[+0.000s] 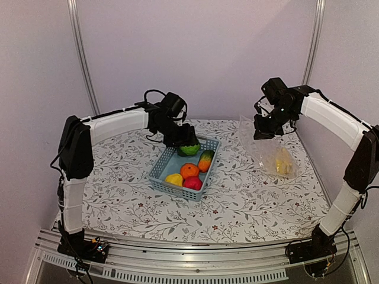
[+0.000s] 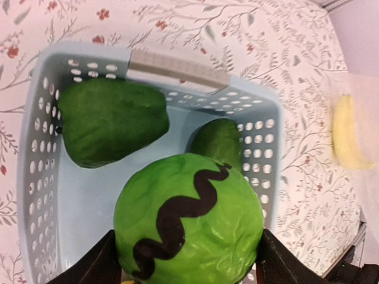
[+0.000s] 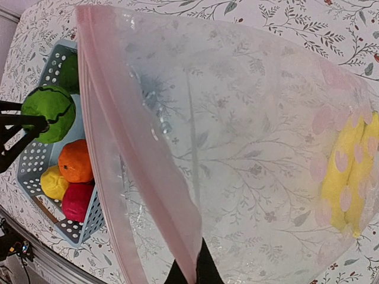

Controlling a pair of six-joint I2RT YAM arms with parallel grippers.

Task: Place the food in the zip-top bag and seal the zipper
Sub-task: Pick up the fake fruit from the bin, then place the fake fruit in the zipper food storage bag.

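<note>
My left gripper [image 1: 187,144] is shut on the green striped melon [image 2: 189,216] and holds it over the far end of the blue-grey basket [image 1: 159,170]. The green pepper [image 2: 109,121] and the mango [image 1: 206,160] lie under it in the basket. The orange [image 1: 189,170], red apple [image 1: 192,183] and a yellow fruit [image 1: 174,179] lie at the near end. My right gripper [image 3: 192,273] is shut on the pinkish zipper [image 3: 136,148] and holds the mouth of the clear zip-top bag [image 1: 269,148] up. The banana [image 3: 349,171] lies inside the bag at its bottom.
The flower-patterned table cloth [image 1: 237,201] covers the table. The basket stands left of centre and the bag hangs and rests at the right. Walls close in behind and on both sides. The metal rail [image 1: 189,251] runs along the near edge.
</note>
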